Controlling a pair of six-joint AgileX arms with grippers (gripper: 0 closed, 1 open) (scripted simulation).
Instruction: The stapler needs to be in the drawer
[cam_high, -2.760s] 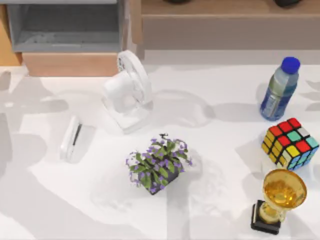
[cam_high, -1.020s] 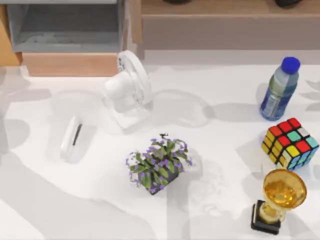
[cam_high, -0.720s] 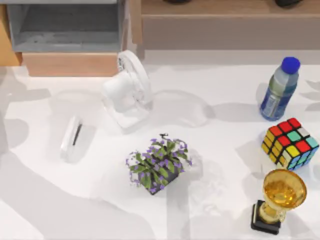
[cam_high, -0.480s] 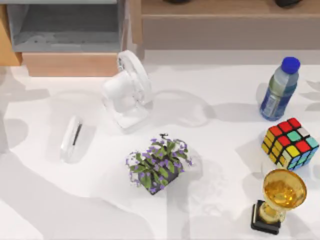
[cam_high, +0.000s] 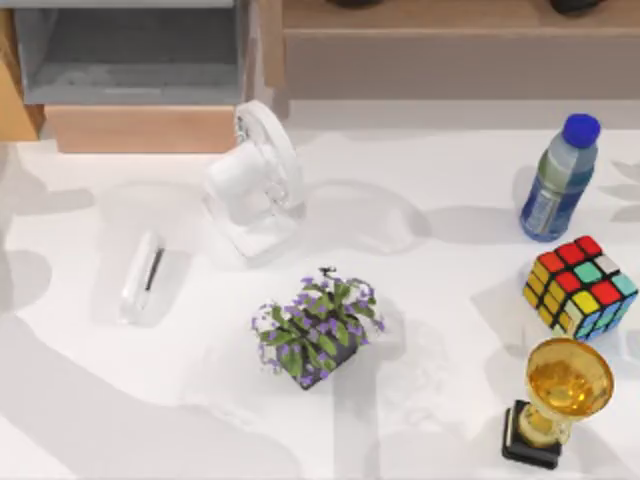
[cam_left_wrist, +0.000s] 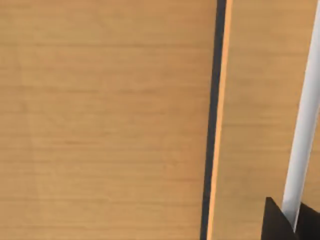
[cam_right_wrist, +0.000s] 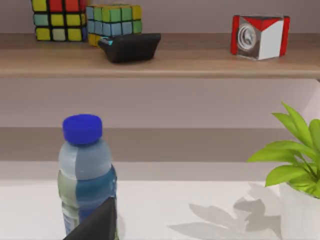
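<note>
White stapler (cam_high: 142, 278), dark slit

The stapler (cam_high: 143, 277) is small, white and elongated with rounded ends and a dark slit along its length. It lies flat on the table, tilted slightly off vertical, apart from the drawer (cam_high: 130, 62). The drawer is only starting to open at the far left, my left gripper at its handle, its orange-brown wood front panel facing the stapler.
</note>
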